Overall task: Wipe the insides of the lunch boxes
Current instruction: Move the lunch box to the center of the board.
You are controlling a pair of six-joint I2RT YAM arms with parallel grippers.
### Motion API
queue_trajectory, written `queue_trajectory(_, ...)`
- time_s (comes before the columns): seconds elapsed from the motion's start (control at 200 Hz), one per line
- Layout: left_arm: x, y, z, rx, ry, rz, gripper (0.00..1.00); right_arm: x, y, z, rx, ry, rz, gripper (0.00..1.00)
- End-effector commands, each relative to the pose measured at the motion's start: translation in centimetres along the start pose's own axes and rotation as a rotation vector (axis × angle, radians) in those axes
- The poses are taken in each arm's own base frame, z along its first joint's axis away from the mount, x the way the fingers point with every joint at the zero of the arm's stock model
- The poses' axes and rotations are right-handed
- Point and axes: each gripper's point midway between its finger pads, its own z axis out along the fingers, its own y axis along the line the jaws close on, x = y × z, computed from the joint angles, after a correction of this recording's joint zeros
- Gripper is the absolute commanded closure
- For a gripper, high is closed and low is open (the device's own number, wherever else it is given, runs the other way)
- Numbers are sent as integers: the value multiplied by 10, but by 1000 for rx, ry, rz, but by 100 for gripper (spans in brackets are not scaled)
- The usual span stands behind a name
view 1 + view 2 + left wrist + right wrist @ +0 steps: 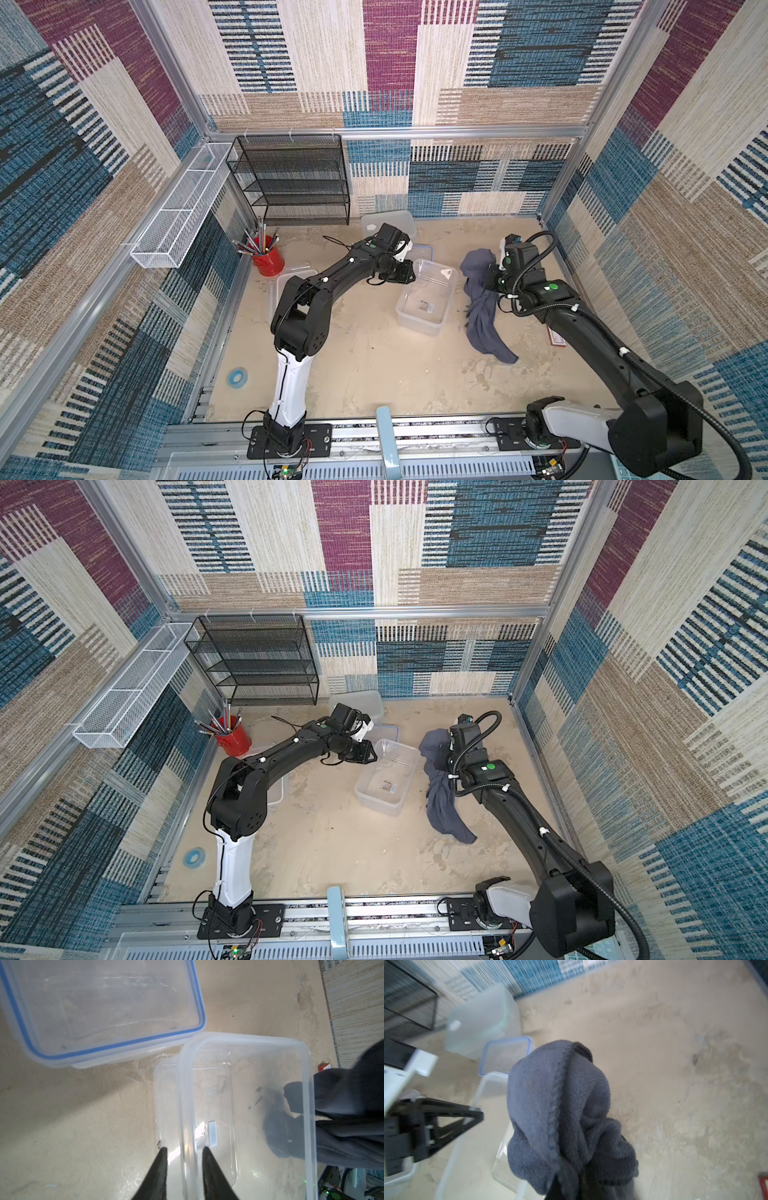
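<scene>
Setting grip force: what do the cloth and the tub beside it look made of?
Tub: translucent glossy plastic, probably stiff; the table shows through its walls. Cloth: soft matte grey-blue fabric, knit or terry; it drapes in folds with a stitched hem.

Patchwork carpet walls (374, 62) enclose a sandy tabletop (374, 365), a black mesh shelf (291, 183) and white wire basket (178, 212).

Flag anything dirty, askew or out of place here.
Dark specks show through the open tub's wall on the grey-blue cloth's side; inside or outside, I cannot tell. That cloth hangs bunched from the right gripper, its tail trailing on the table.
</scene>
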Motion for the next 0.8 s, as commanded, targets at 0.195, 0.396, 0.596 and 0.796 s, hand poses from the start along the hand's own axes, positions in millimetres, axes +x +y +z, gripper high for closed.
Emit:
queue_trajectory(0.195, 8, 4, -17, -75, -8, -15, 100, -99, 71, -94, -300, -280, -80, 100)
queue_trajectory(0.396, 19, 15, -32, -200, 11, -11, 100, -144, 114, -166, -528, -440, -128, 100)
queue_trajectory(0.596, 32, 30, -51, -345, 15, -45, 100, -162, 171, -228, -891, -515, -210, 100)
queue_trajectory(0.796, 51, 41, -61, -406, 7, -129, 100, -156, 221, -237, -1106, -447, -266, 100)
